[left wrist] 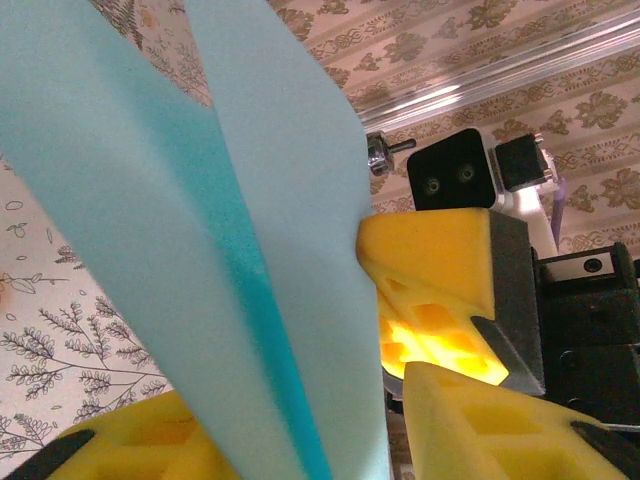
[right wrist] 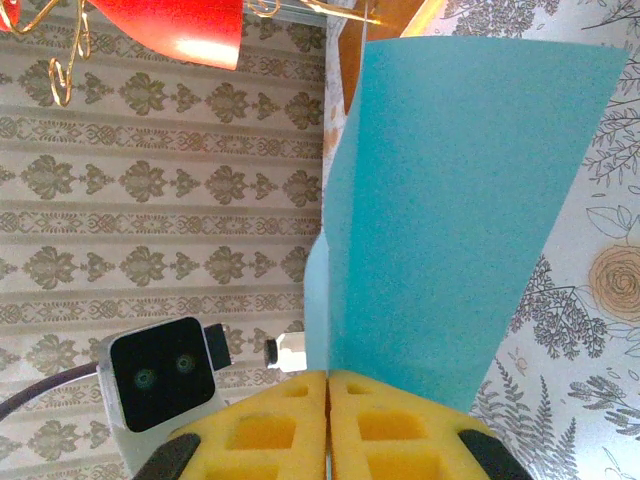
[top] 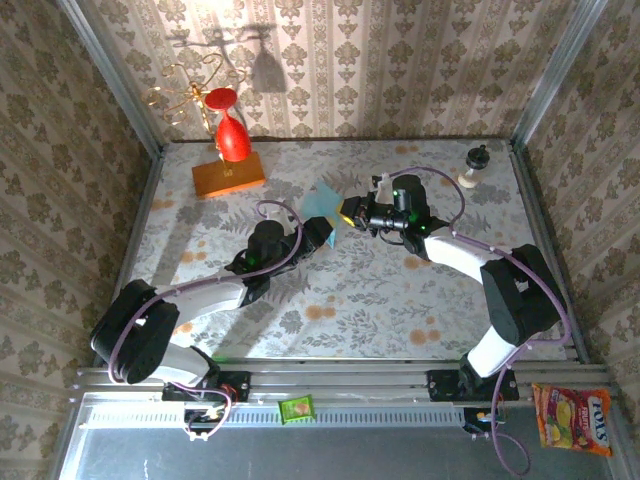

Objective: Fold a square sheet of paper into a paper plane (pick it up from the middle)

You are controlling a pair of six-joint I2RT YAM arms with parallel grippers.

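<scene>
The light-blue sheet of paper [top: 322, 203], folded into a paper plane shape with a centre crease, hangs above the table between both arms. My right gripper [top: 346, 212] is shut on its edge, and in the right wrist view the paper [right wrist: 450, 200] rises from the closed yellow pads [right wrist: 328, 385]. My left gripper [top: 326, 230] reaches in from the left. In the left wrist view the paper [left wrist: 200, 250] stands between its two yellow fingers [left wrist: 480, 420], with a small gap on the right side. The right gripper's fingers [left wrist: 430, 260] show just behind.
An orange block [top: 228, 176] with a red glass [top: 232, 135] and a gold wire stand [top: 185, 95] sits at the back left. A small dark-topped object [top: 478, 165] stands at the back right. A green packet [top: 297, 408] and a candy bag [top: 572, 418] lie beyond the front rail.
</scene>
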